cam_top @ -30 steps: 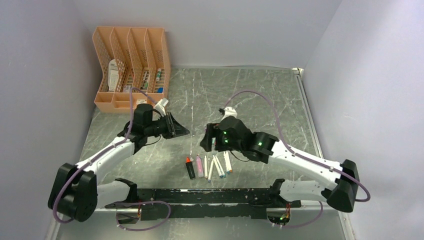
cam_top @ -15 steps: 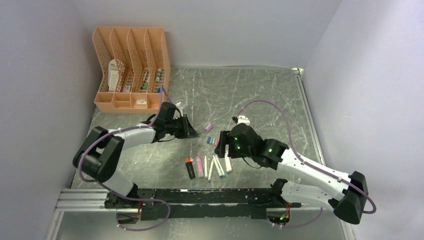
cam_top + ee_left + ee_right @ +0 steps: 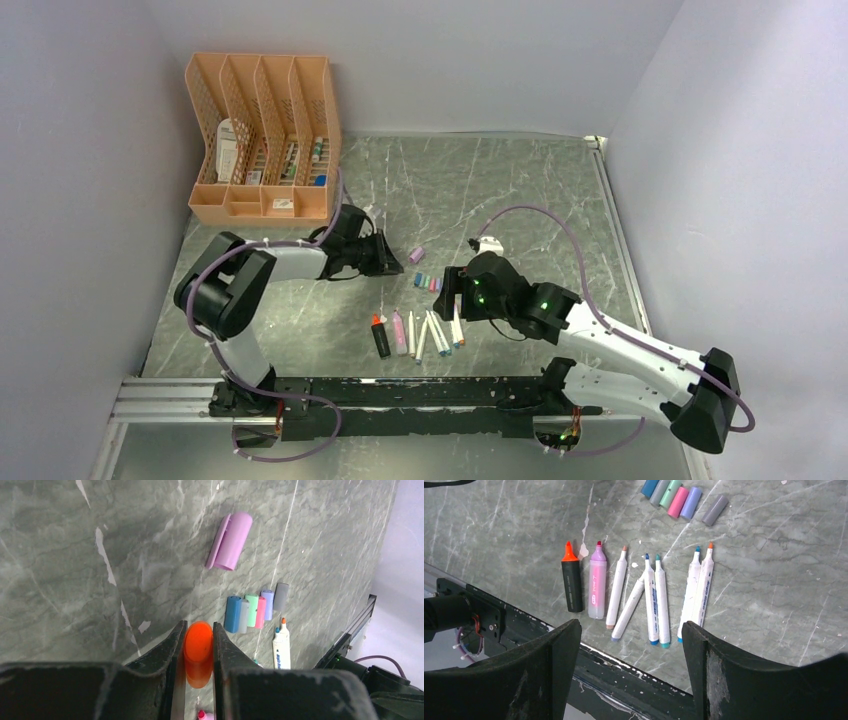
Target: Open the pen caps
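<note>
My left gripper (image 3: 198,645) is shut on the chunky orange cap (image 3: 198,652), held just above the table. It hangs left of the pale purple cap (image 3: 416,254), which lies on its side (image 3: 230,541). A row of small pen caps (image 3: 252,611), blue, grey, teal, pink, lilac and grey, lies just in front of it (image 3: 428,282). My right gripper (image 3: 631,640) stands open with nothing between its fingers, above the near ends of the uncapped pens (image 3: 656,600). A black highlighter (image 3: 571,582) with a bare orange tip and a pink highlighter (image 3: 597,582) lie at the left of that row.
An orange file organizer (image 3: 262,140) stands at the back left against the wall. The black mounting rail (image 3: 420,395) runs along the near edge, just in front of the pens (image 3: 420,333). Grey walls close in both sides.
My left gripper has reached right toward the caps, still holding the orange cap. The right gripper has drawn back to the right, uncovering the row of small caps.
</note>
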You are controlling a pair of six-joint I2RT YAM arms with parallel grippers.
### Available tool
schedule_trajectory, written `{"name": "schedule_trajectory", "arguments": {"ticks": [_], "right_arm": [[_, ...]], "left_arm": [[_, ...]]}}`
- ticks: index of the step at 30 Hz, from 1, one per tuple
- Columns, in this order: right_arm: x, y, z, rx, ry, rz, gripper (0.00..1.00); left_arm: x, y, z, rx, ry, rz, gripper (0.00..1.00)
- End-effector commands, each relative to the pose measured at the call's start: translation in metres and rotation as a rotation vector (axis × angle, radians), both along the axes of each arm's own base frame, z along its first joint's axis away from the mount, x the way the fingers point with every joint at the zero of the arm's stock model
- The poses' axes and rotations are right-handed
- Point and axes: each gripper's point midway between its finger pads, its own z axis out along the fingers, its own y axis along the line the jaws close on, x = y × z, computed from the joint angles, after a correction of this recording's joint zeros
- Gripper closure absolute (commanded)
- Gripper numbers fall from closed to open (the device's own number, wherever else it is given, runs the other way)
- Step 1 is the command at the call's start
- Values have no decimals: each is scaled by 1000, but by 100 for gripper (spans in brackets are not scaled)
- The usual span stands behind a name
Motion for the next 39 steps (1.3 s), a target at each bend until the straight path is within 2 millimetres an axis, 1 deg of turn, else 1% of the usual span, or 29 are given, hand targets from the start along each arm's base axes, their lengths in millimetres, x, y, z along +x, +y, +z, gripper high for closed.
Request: {"name": "schedule_trajectory", "arguments": {"ticks": [1,7,13,18,21,26,29,39], "right_arm": [[1,-2,-3,-12,0,9,26],[4,2,-5,-19,2,29,27],[8,2,-6,-18,7,37,26],[12,1,-8,-18,10,40,26],[14,0,-8,-17,12,44,26],[15,-2,-9,-11,14,48,26],[15,-3,-9,-5,15,49,26],[13,-4,-11,4,21,50,26]], "left_arm": [[16,-7,6,7,-57,13,90],[21,-7,-1,45,-46,16,87],[26,-3,-5,92,-35,26,85],[28,-5,-7,102,-28,27,84],[29,-5,-10,116,-18,27,81],[30,-3,-10,140,-15,32,75],[31,-3,-9,151,-18,36,68],[36,-1,-2,181,-32,46,66]]}}
